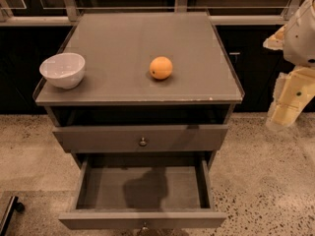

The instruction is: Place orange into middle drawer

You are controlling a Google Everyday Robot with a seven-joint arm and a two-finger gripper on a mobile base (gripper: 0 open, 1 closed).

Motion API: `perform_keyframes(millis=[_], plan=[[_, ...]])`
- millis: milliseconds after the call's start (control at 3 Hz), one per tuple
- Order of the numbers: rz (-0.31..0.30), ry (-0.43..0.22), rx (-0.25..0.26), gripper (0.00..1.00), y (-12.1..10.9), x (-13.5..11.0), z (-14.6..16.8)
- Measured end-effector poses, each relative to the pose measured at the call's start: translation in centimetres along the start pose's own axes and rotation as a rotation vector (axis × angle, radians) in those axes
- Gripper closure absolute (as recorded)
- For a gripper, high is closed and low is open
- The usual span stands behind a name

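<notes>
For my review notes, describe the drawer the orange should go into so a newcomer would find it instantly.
Start at the grey cabinet with the orange and white bowl on top; the gripper hangs off its right side. The middle drawer is the lower of two knobbed drawers below. Unlike the upper drawer, it is pulled far out, its inside open to view.

Dim overhead light; gripper at right prob. overexposed.

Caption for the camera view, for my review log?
The orange rests on the cabinet top, middle drawer open and empty below, gripper away at the picture's right edge.
</notes>
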State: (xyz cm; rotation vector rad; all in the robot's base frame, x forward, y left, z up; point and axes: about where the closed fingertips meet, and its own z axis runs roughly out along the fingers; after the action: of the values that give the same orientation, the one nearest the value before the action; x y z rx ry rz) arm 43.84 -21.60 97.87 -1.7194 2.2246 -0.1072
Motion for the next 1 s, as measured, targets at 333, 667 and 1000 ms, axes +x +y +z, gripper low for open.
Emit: perform_keyframes(millis=[333, 667, 1000], plan=[[0.0, 0.0, 0.0, 0.0, 0.0, 0.0, 0.0], [-0.016, -0.033, 0.01, 0.0, -0.8, -0.5, 0.3], [-0.046, -0.129, 0.004, 0.0, -3.2, -2.4, 1.9]])
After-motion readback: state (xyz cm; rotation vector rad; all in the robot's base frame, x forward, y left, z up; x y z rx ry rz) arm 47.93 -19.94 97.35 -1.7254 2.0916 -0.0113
